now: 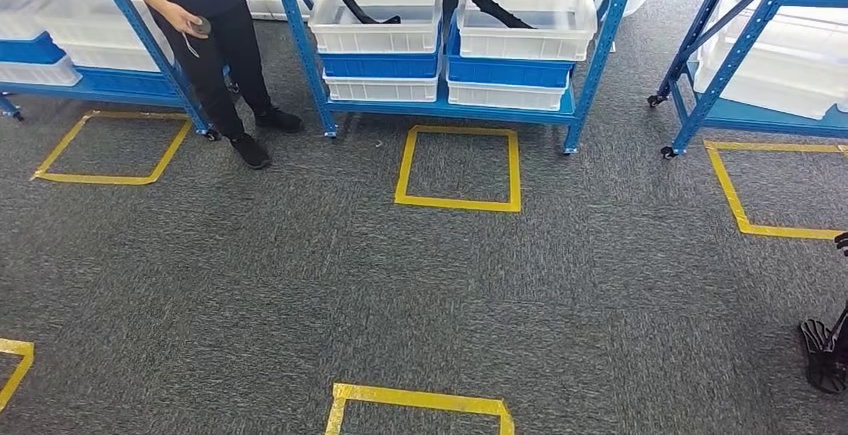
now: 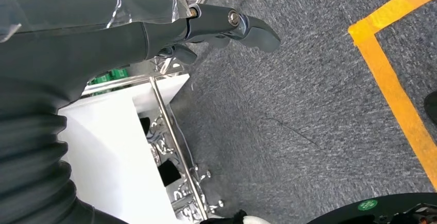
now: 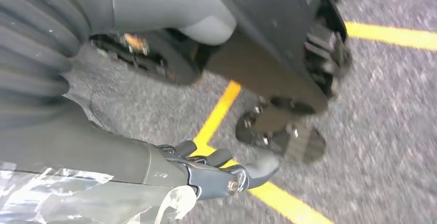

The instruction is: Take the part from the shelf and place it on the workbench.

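A blue shelf (image 1: 452, 107) stands ahead across the carpet. On it sit white bins (image 1: 375, 15) stacked on blue ones. A black curved part (image 1: 350, 3) lies in the left white bin and another black part (image 1: 497, 7) in the right white bin. My right hand (image 1: 825, 355) hangs low, far from the shelf. In the right wrist view my right hand (image 3: 221, 170) has its fingers apart above the carpet and holds nothing. In the left wrist view my left hand (image 2: 227, 26) also hangs with fingers apart and nothing in it.
A person in dark clothes (image 1: 215, 45) stands left of the shelf, a small object in one hand. More blue shelves stand at the left (image 1: 90, 75) and right (image 1: 760, 85). Yellow tape squares (image 1: 460, 167) mark the grey carpet, one just before me (image 1: 420, 405).
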